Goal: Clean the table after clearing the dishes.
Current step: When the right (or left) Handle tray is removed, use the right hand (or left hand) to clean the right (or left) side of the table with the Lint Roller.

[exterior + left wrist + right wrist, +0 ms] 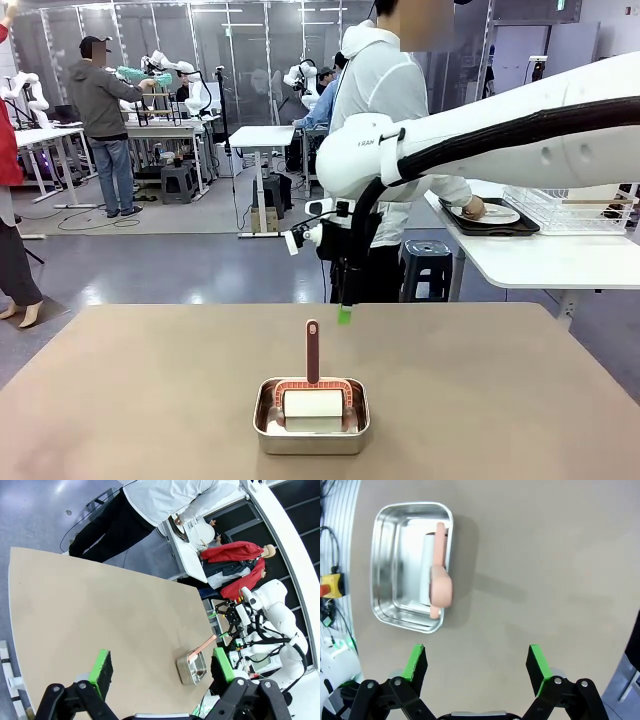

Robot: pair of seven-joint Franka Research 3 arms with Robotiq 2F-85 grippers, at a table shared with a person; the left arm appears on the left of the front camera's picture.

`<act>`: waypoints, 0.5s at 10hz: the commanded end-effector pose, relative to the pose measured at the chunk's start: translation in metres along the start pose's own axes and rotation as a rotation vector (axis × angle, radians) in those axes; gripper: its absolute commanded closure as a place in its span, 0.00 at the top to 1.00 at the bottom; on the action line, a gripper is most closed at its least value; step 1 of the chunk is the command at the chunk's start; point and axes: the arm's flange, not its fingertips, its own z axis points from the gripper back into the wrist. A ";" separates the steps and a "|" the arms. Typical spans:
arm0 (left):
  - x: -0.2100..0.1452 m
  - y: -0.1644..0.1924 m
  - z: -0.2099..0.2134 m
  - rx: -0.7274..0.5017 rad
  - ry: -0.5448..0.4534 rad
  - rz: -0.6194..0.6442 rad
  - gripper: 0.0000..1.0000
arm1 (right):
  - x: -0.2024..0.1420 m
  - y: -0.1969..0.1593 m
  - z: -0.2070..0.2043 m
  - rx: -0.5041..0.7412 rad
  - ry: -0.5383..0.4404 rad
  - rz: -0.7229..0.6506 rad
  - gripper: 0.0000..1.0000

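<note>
Tan table top (150, 400): matte, plain and flat. No dishes are seen on it. Only a steel pan (312, 436) is set near the robot's edge, about mid-width.
Plate (490, 213): round and white, lying on a dark tray (497, 229) on the white side table (540, 262) at far right. A person's hand (472, 208) is laid at its rim. Clearing is judged done or nearly so.
Steel pan: small, rectangular with rounded corners, and shiny. It is probably light and easily dragged.
Lint roller (313, 392): a white paper-like roll in a salmon frame, stood in the pan with its slim handle upright.
Right gripper (345, 314): jaws are spread wide and nothing is held. It hangs above the table, just beyond the pan.
Left gripper (162, 666): also spread wide and empty, held high over the table.
Step in hand: fetching the roller is judged next.
Advice: the handle should be pinched across its narrow stem and lifted straight up, so the pan is not carried along.
</note>
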 end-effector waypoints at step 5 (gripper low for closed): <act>-0.001 -0.002 0.002 0.004 0.003 0.008 1.00 | 0.040 -0.007 -0.023 0.149 0.056 0.042 1.00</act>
